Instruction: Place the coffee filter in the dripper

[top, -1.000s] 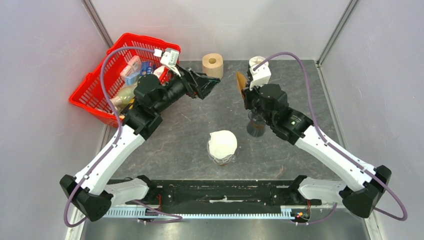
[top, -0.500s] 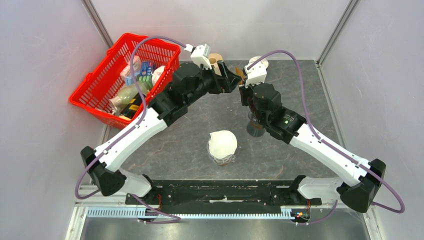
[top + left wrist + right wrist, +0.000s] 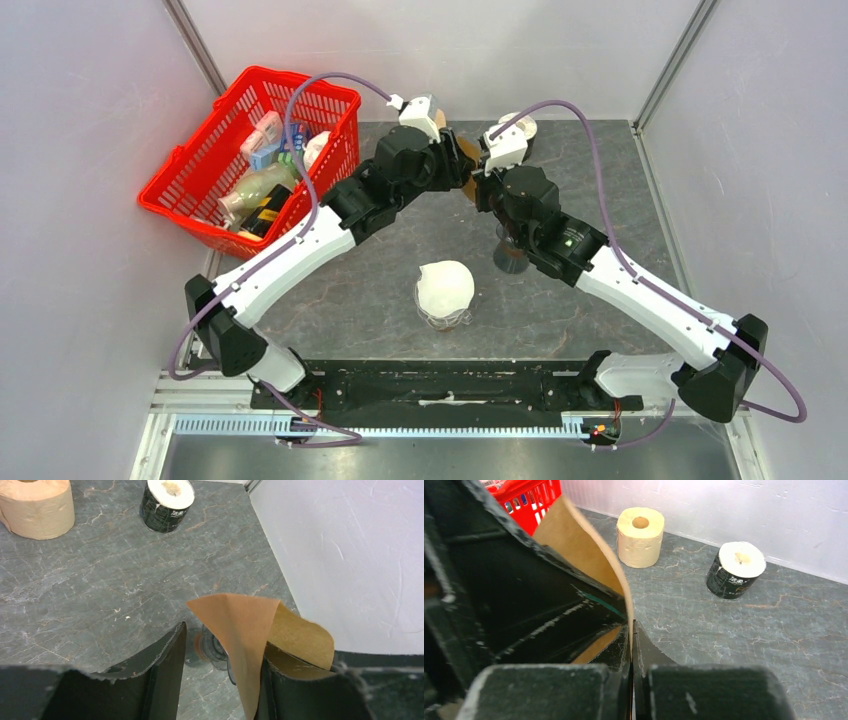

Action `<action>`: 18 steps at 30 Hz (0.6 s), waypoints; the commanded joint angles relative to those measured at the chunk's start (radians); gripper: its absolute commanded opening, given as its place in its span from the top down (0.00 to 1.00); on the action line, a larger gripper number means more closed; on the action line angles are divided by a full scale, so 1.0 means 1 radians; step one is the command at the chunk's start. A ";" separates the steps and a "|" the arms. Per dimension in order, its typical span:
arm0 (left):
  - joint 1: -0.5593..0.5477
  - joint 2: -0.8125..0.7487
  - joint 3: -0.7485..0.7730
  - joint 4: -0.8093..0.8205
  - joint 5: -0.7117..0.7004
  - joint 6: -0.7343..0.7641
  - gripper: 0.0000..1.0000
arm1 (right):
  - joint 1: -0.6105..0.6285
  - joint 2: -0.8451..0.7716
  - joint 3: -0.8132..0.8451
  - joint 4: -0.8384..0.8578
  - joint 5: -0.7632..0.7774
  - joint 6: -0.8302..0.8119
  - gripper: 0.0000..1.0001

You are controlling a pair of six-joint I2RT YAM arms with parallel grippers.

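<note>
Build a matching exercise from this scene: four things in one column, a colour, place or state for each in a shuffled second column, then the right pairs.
1. coffee filter
2. basket
3. tan roll
4. black-wrapped roll

A. red mesh walls
B. white lettering on its side
C. pinched in the right gripper
D. bare paper, no wrapper

Pairs: 1-C; 2-A; 3-D; 4-B
</note>
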 commanded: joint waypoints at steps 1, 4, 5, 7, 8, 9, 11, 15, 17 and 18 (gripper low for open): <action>-0.019 0.041 0.065 -0.015 -0.077 -0.025 0.52 | 0.004 0.021 0.039 0.061 -0.018 0.013 1.00; -0.029 0.056 0.078 -0.039 -0.121 -0.017 0.59 | 0.006 0.020 0.034 0.080 0.003 0.020 1.00; -0.033 0.061 0.080 -0.044 -0.127 -0.016 0.61 | 0.005 0.019 0.033 0.089 0.018 0.021 1.00; -0.040 0.065 0.080 -0.050 -0.143 -0.008 0.67 | 0.005 0.016 0.026 0.108 0.052 0.025 1.00; -0.044 0.068 0.082 -0.056 -0.155 -0.003 0.70 | 0.004 0.015 0.022 0.116 0.069 0.027 1.00; -0.047 0.070 0.083 -0.062 -0.170 0.001 0.73 | 0.005 0.014 0.019 0.124 0.082 0.027 1.00; -0.052 0.073 0.088 -0.078 -0.199 0.007 0.82 | 0.005 0.015 0.014 0.131 0.119 0.033 1.00; -0.059 0.073 0.091 -0.106 -0.255 0.020 0.98 | 0.006 0.017 0.010 0.133 0.209 0.045 1.00; -0.059 0.073 0.094 -0.126 -0.280 0.025 0.98 | 0.005 0.017 0.009 0.136 0.247 0.045 1.00; -0.059 0.072 0.095 -0.135 -0.293 0.027 0.98 | 0.004 0.019 0.009 0.134 0.265 0.045 1.00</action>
